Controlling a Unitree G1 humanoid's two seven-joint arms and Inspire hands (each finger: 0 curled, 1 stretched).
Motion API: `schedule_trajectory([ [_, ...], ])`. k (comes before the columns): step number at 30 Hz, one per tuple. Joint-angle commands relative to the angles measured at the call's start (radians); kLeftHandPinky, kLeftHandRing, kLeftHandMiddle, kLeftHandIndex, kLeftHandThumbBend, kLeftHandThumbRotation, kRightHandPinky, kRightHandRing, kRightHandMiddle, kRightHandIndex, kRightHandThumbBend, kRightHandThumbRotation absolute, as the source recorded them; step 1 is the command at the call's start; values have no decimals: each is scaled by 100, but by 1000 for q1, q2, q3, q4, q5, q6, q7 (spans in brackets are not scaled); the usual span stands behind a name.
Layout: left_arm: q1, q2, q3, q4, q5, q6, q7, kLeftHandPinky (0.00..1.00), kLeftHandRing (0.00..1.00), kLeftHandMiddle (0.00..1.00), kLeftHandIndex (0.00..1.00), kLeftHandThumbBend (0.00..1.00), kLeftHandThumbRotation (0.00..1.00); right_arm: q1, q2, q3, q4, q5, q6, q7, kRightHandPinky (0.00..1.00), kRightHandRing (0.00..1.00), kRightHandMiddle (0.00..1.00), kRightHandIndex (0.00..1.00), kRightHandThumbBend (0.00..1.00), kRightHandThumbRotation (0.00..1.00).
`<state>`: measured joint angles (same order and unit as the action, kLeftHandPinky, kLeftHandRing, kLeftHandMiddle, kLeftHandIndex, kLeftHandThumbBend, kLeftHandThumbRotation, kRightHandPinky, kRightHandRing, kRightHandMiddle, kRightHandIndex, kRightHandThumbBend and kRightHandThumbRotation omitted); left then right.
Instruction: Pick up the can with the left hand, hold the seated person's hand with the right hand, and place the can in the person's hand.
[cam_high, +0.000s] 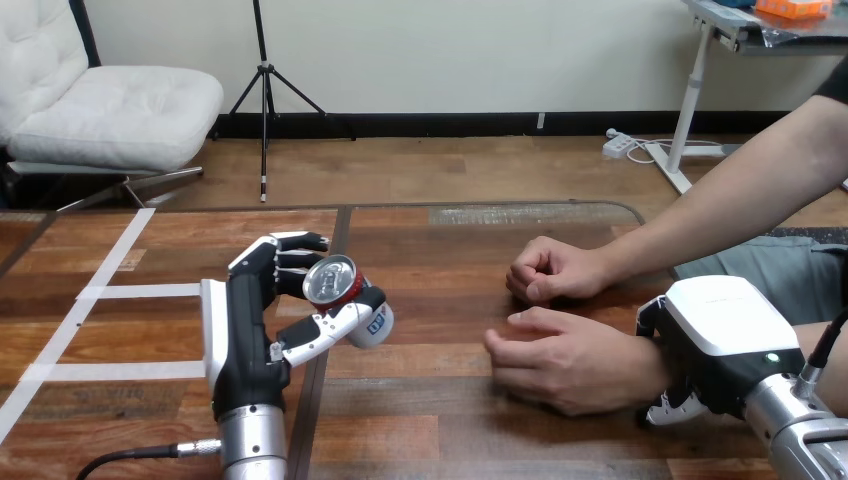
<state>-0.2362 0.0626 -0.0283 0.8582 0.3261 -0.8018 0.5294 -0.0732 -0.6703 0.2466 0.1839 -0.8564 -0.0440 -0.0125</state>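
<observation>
Gripping the can (338, 288) with the left hand (250, 330), over at the left part of the table (430, 420). With fingers (290, 250) bent over the far side of the can and the thumb (335, 328) pressed along the near side. Holding it tipped over, with the shiny top turned up toward the camera and the bottom end pointing right. Hard to tell whether touching the wood or held above it. Coming up from the bottom edge on a silver forearm (250, 440), with the white shell at the hand's left side.

Over at the right, sitting on top of the person's wrist (648, 372) with the right hand (720, 330), white shell up. With fingers (668, 408) curled down round the far side of that wrist, so clamped on it. Just left of there, the person's near hand (565, 365) lying on the table, palm down, with loosely bent fingers pointing left. Right behind it, the person's far hand (555, 270) closed in a loose fist, also down on the wood. Very close together, those two; touching or not, hard to tell.

Can well apart from both of the person's hands, with bare wood in between. Strips of white tape (110, 290) on the table, left of the left hand.
</observation>
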Motion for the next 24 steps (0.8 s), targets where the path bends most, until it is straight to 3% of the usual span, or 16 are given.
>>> schedule_trajectory([
  [1,-101,-24,-21,-61,4,-33,-15,49,45,47,55,72,0,8,10,-16,-82,34,-10,12,15,24,36,46,80,0],
  [8,-115,-48,-30,-79,5,-18,-31,50,45,47,55,72,0,17,15,-19,-162,15,11,46,16,24,35,46,80,0],
  [15,-126,-72,-41,-99,14,-10,-44,49,45,47,55,73,0,27,28,-26,-261,18,52,111,17,25,37,48,80,0],
  [24,-131,-91,-58,-116,18,-4,-63,48,44,47,55,73,0,37,30,-26,-348,2,71,144,20,26,37,48,83,0],
])
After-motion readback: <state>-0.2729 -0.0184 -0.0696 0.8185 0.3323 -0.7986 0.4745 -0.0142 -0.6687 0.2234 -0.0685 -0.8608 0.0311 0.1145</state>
